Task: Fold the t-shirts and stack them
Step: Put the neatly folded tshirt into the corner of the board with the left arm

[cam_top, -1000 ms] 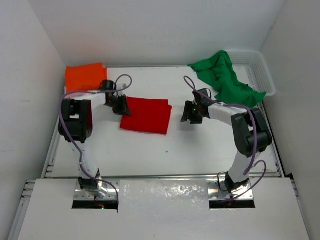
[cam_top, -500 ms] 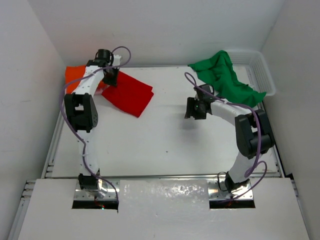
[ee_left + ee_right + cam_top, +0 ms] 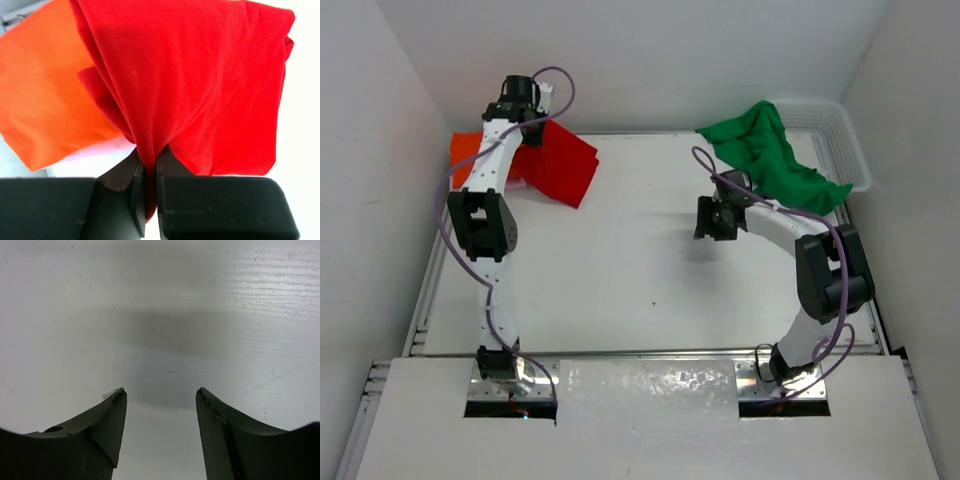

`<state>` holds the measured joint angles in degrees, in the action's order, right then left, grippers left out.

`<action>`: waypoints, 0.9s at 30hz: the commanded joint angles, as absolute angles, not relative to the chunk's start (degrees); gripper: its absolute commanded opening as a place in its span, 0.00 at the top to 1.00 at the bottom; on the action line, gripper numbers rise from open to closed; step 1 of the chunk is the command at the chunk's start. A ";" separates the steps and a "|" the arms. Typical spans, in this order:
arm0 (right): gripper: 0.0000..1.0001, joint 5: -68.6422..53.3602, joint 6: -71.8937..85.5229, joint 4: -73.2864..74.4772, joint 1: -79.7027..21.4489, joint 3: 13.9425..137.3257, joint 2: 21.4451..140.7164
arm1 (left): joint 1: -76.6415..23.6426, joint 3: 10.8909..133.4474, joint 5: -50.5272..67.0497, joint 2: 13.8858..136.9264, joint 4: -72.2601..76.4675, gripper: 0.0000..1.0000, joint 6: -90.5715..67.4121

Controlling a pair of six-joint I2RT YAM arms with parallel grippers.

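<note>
— Left gripper [image 3: 149, 159], item one: condition?
— Jaws pinched nearly together on a bunched fold of the red t-shirt [image 3: 200, 85]; the cloth runs down between the fingers [image 3: 120, 180] and fans out in front of them. The arm is stretched to the far left corner of the table [image 3: 640, 290], with the gripper raised above the surface
— Item two, red t-shirt: location?
— Gripped at its far-left edge, the rest draping down and to the right. From the overhead view I cannot tell whether its lower corner touches the tabletop. It hangs over the right side of the orange t-shirt [image 3: 470, 155]
— Item three, orange t-shirt?
— Folded, lying flat in the far left corner. The wrist view shows a pale strip under its near edge: the pink t-shirt [image 3: 102, 149], mostly hidden
— Item four, green t-shirt [image 3: 770, 150]?
— Unfolded and crumpled at the far right, lying across the left rim of the white mesh basket [image 3: 845, 150] and spilling onto the table
— Item five, right gripper [image 3: 160, 392]?
— Fingers spread apart with nothing between them, only bare white table below. It hovers right of centre, near the green t-shirt's lower edge but apart from it
</note>
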<state>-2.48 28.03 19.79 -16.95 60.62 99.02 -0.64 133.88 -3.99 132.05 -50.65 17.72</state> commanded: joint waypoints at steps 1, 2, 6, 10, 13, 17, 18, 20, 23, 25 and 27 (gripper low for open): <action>0.44 -1.32 27.25 19.86 -16.61 60.21 96.86 | 1.58 134.30 -4.92 125.34 -43.60 1.00 17.49; 0.44 -1.06 27.16 20.04 -16.61 60.12 96.68 | 1.76 134.47 -4.92 125.16 -42.46 1.00 17.49; 0.44 -0.27 26.98 20.57 -16.61 59.50 95.89 | 2.98 137.89 -2.91 125.42 -41.93 1.00 17.49; 0.44 -0.17 26.81 20.74 -16.52 58.89 95.54 | 5.09 138.60 -0.45 124.80 -39.99 1.00 17.49; 0.44 -0.35 26.81 21.01 -16.52 58.89 95.98 | 6.76 139.66 -0.26 125.85 -39.46 1.00 17.05; 0.44 -0.44 26.89 21.27 -16.52 59.06 96.15 | 10.63 141.32 6.65 125.95 -38.68 1.00 11.36; 0.44 -0.44 26.81 21.36 -16.52 59.06 96.33 | 11.50 141.24 7.98 125.08 -38.24 1.00 10.73; 0.44 -0.18 26.72 21.71 -16.52 59.24 96.50 | 13.62 140.28 11.84 124.11 -36.13 1.00 9.68; 0.44 -0.44 26.54 21.88 -16.61 59.76 97.21 | 15.90 139.49 16.24 123.66 -34.63 1.00 9.05; 0.44 -0.44 26.46 22.23 -16.52 60.12 97.91 | 17.22 138.35 18.88 125.15 -34.80 1.00 9.31; 0.44 -0.35 26.28 22.50 -16.52 60.82 98.26 | 18.62 136.68 20.30 127.08 -35.07 1.00 10.54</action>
